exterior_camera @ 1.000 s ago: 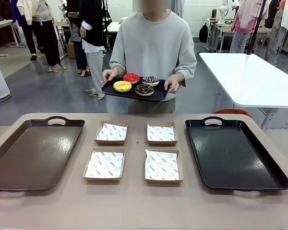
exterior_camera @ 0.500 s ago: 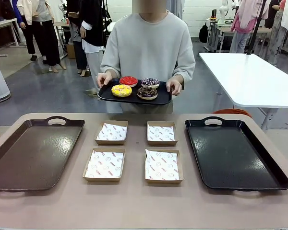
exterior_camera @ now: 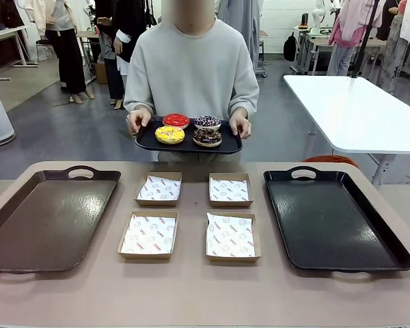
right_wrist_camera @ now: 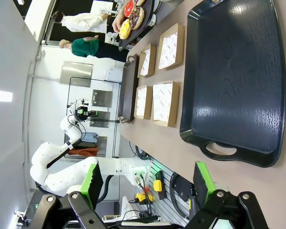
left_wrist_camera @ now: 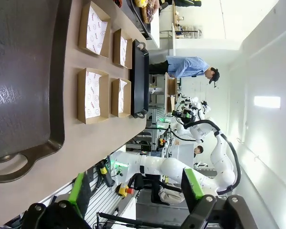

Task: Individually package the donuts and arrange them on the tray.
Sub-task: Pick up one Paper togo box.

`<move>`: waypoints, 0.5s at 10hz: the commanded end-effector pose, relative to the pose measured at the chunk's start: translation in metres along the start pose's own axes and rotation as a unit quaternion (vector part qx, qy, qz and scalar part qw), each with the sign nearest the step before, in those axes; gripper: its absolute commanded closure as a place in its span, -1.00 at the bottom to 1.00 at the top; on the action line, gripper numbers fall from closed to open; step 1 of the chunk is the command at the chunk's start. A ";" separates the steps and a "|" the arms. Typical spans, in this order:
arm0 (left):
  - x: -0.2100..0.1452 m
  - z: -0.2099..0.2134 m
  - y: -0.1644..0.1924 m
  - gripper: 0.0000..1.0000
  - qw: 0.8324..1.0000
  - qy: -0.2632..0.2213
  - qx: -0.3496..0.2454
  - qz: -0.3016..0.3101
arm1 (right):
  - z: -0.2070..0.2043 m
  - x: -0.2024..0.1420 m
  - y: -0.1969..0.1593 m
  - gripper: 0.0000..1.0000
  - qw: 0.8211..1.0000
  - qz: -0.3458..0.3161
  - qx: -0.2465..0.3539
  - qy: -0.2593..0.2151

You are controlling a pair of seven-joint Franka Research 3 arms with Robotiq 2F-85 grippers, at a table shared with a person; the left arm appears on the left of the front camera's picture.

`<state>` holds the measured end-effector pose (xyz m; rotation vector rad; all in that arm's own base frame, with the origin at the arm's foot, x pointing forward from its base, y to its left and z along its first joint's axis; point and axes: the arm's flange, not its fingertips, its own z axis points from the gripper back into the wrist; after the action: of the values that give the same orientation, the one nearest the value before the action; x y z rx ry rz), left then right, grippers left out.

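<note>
Black and oblong, the small plastic serving tray (exterior_camera: 188,145) now rides level and a little further toward 9 o'clock than a second ago, when it tilted. The person carrying it has stepped the same way. Its long axis runs from 9 to 3 o'clock, with the hand at the 9 o'clock end (exterior_camera: 137,121) and the hand at the 3 o'clock end (exterior_camera: 241,124) gripping its short sides. It is held in the air beyond the tan desk (exterior_camera: 191,294), at 12 o'clock from the four paper-lined brown cardboard boxes (exterior_camera: 148,234).

Four ring donuts lie flat on it, holes up, with no long axis:
- the glossy red donut (exterior_camera: 175,120) at 11 o'clock
- the dark purple sprinkled donut (exterior_camera: 207,122) at 1
- the yellow donut (exterior_camera: 169,134) at 7
- the dark chocolate donut (exterior_camera: 207,137) at 5

The left gripper (left_wrist_camera: 136,191) has its green-padded fingers spread wide around nothing, and so does the right gripper (right_wrist_camera: 148,183).
</note>
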<state>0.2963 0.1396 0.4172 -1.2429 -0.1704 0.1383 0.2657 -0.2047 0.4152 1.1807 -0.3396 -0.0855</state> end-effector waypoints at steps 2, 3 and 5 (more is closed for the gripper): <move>0.000 0.001 0.000 -1.00 1.000 -0.006 -0.009 0.001 | 0.000 0.000 0.000 -1.00 1.000 0.001 0.006 -0.002; 0.000 0.001 0.000 -1.00 1.000 -0.006 -0.009 0.001 | 0.000 0.000 0.000 -1.00 1.000 0.001 0.006 -0.002; 0.000 0.001 0.000 -1.00 1.000 -0.006 -0.009 0.001 | 0.000 0.000 0.000 -1.00 1.000 0.001 0.006 -0.002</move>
<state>0.2963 0.1396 0.4172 -1.2430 -0.1704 0.1383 0.2657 -0.2047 0.4152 1.1807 -0.3395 -0.0854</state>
